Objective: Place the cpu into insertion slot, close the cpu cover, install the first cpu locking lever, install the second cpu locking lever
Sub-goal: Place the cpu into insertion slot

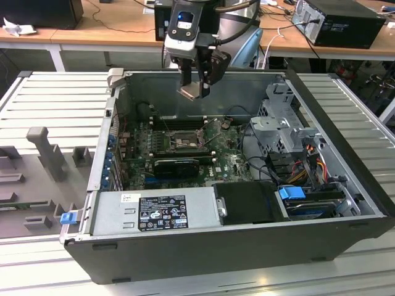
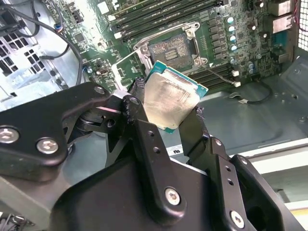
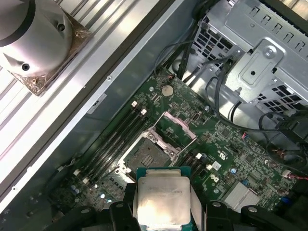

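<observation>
My gripper (image 1: 196, 79) hangs above the open computer case, shut on the cpu (image 1: 191, 91). In both wrist views the cpu (image 2: 171, 98) (image 3: 161, 199) is a small square chip with a silver-grey top and green edge, pinched at two sides by the black fingers (image 2: 137, 113). The insertion slot (image 1: 185, 140) (image 2: 172, 48) (image 3: 149, 156) is a dark, bare square socket on the green board, well below the chip. The cpu cover (image 3: 176, 126) (image 2: 126, 65) is swung up and open beside the socket.
A black graphics card (image 1: 176, 165) lies just in front of the socket, and long memory slots (image 3: 115, 139) run behind it. A power supply (image 1: 154, 213) fills the case front. A metal drive cage (image 1: 284, 123) and cables (image 1: 308, 163) sit toward the exterior view's right.
</observation>
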{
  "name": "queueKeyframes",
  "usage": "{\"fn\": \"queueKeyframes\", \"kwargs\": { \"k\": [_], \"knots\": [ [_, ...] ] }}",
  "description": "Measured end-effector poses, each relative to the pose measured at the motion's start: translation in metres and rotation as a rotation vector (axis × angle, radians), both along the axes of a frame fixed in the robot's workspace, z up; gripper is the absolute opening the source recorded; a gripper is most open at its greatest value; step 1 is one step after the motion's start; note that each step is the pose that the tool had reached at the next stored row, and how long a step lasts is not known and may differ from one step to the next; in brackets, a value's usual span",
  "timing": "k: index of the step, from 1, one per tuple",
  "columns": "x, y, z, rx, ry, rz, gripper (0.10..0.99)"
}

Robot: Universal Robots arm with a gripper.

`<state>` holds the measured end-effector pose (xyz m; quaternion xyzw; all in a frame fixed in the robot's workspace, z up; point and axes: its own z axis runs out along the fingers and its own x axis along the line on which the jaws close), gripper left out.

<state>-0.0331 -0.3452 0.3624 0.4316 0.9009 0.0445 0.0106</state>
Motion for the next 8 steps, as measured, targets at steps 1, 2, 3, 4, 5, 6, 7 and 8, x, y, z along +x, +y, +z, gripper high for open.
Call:
{"fn": "queueKeyframes", "kwargs": {
  "k": [1, 2, 3, 4, 5, 6, 7, 8],
  "knots": [
    [0.0000, 0.0000, -0.0001, 0.000, 0.0000, -0.011, 0.529],
    [0.0000, 0.0000, -0.0003, 0.000, 0.0000, -0.025, 0.529],
    [0.0000, 0.0000, -0.0004, 0.000, 0.0000, -0.034, 0.529],
    [0.0000, 0.0000, -0.0004, 0.000, 0.0000, -0.044, 0.529],
    [0.0000, 0.0000, -0.0005, 0.000, 0.0000, -0.051, 0.529],
    [0.0000, 0.0000, -0.0005, 0.000, 0.0000, -0.065, 0.529],
    [0.0000, 0.0000, -0.0006, 0.000, 0.0000, -0.075, 0.529],
    [0.0000, 0.0000, -0.0007, 0.000, 0.0000, -0.080, 0.529]
  ]
}}
